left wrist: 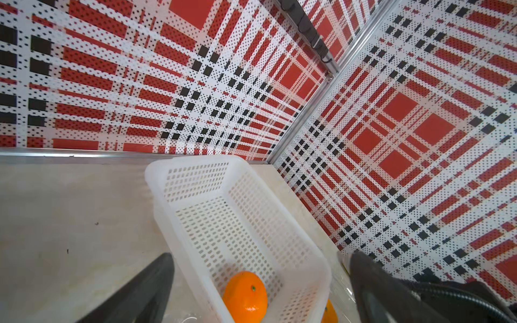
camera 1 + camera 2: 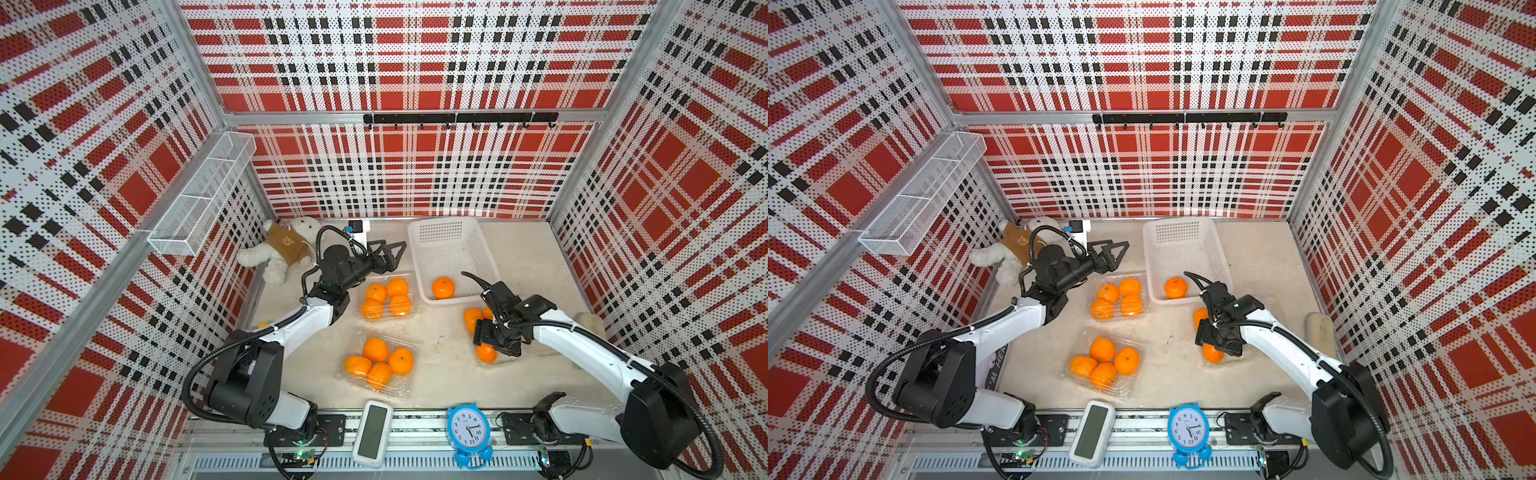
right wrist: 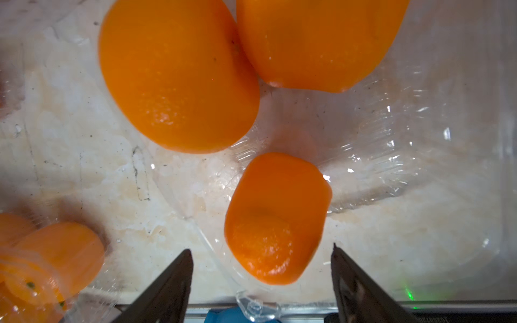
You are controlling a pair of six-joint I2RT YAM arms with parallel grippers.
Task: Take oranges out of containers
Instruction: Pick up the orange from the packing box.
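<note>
As I look down in a top view, the left gripper (image 2: 394,249) hangs spread beside the white basket (image 2: 442,239), a lone orange (image 2: 443,288) inside. Left wrist view: its fingers (image 1: 151,282) stand wide apart. Right wrist view: the right gripper (image 3: 260,249), spread, straddles the nearest orange (image 3: 277,218) in its clear container (image 3: 391,156).

My left arm (image 2: 299,318) stretches forward, with its wrist turned toward the middle. The left gripper (image 2: 395,254) lies flat, jaws spread wide, holding nothing. My right arm (image 2: 582,345) reaches in toward the middle. The right gripper (image 2: 493,347) points straight down, jaws apart, gripping nothing.
</note>
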